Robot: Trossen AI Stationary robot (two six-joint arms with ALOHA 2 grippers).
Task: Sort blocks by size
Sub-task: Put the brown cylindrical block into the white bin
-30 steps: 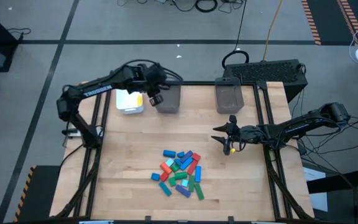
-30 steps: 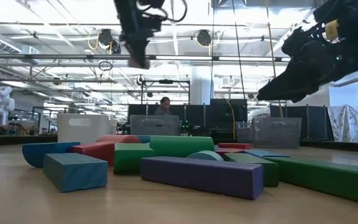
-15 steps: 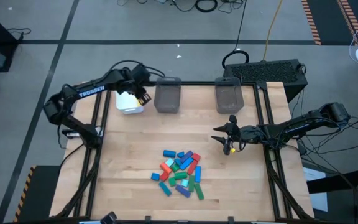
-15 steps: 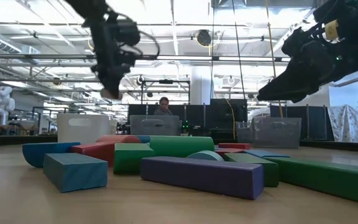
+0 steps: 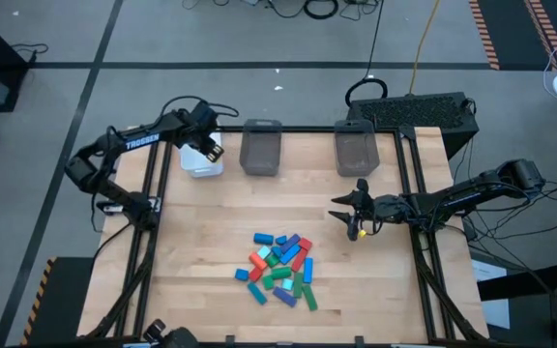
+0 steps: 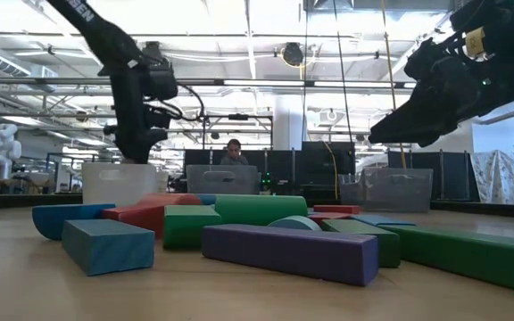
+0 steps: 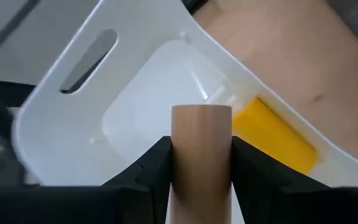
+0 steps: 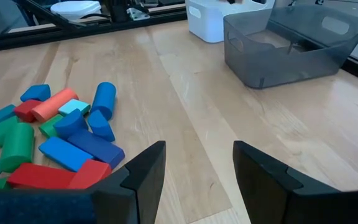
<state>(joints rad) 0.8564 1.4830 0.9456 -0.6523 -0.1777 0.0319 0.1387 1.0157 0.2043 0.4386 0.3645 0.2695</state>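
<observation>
Left hand (image 7: 201, 163), now above white tray (image 7: 61, 118), block colour tan.

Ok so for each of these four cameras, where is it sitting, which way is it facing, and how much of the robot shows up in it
High view: overhead, looking straight down; both arms, block pile, white tray.
Low view: table height, looking across the pile into the room; both arms overhead.
Left wrist view: above the tray, left tool shut on a tan cylinder block.
Right wrist view: facing pile and grey bin; right tool open.
Shared: high and left wrist views both show the tray's yellow block.
</observation>
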